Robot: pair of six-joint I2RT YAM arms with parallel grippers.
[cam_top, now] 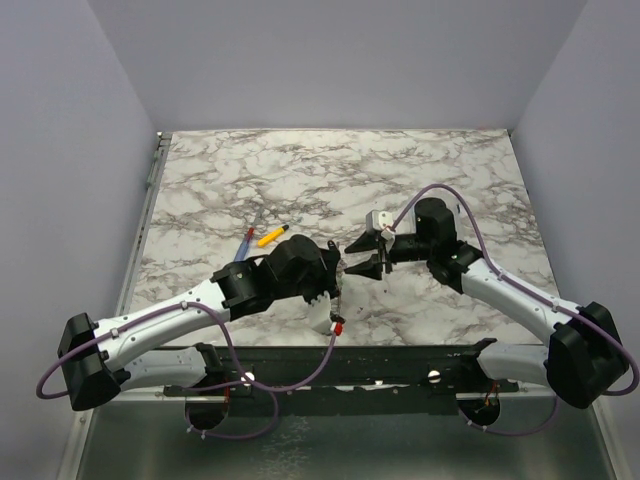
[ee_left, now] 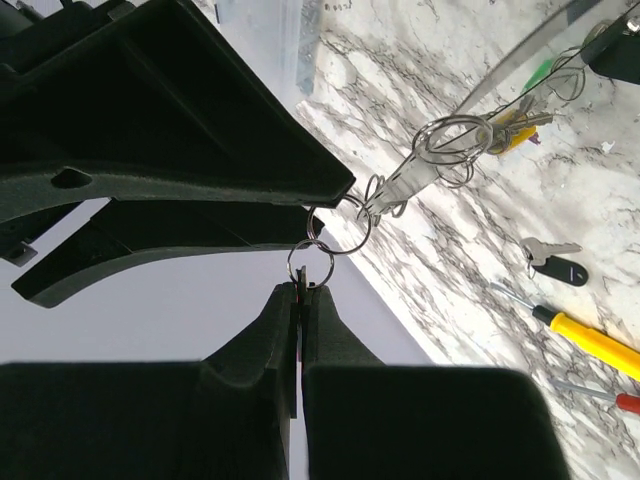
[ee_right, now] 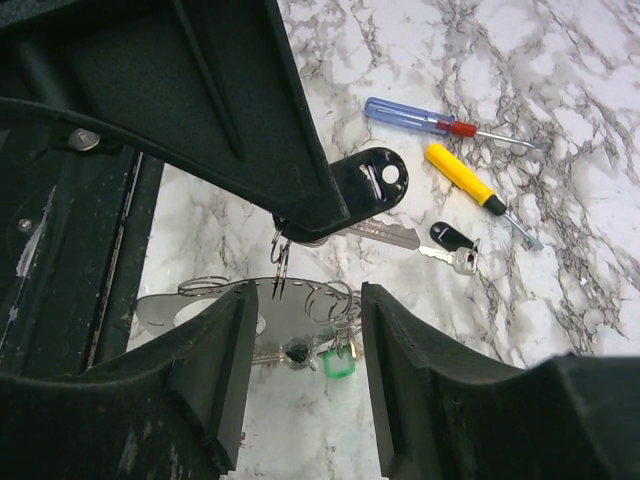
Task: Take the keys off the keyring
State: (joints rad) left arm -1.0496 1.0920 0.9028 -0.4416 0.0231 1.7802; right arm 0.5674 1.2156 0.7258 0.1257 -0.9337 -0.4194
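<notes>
Marble table (cam_top: 300, 170) from above: your left gripper (cam_top: 337, 270) and right gripper (cam_top: 362, 256) sat tip to tip near its middle. Left wrist: fingers (ee_left: 250, 400) pinched shut on a loop of the keyring (ee_left: 410, 180), probably light, springy, slippery. Right wrist: fingers (ee_right: 215, 370) stood apart over the hanging keys (ee_right: 338, 360); I'd take those by their plastic heads.

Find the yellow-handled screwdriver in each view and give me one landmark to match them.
Top external: yellow-handled screwdriver left of centre.
Left wrist: lower right, running off the edge.
Right wrist: upper right.
Shared landmark: the blue-and-red screwdriver lying beside it. In the left wrist view only its red part shows.
</notes>
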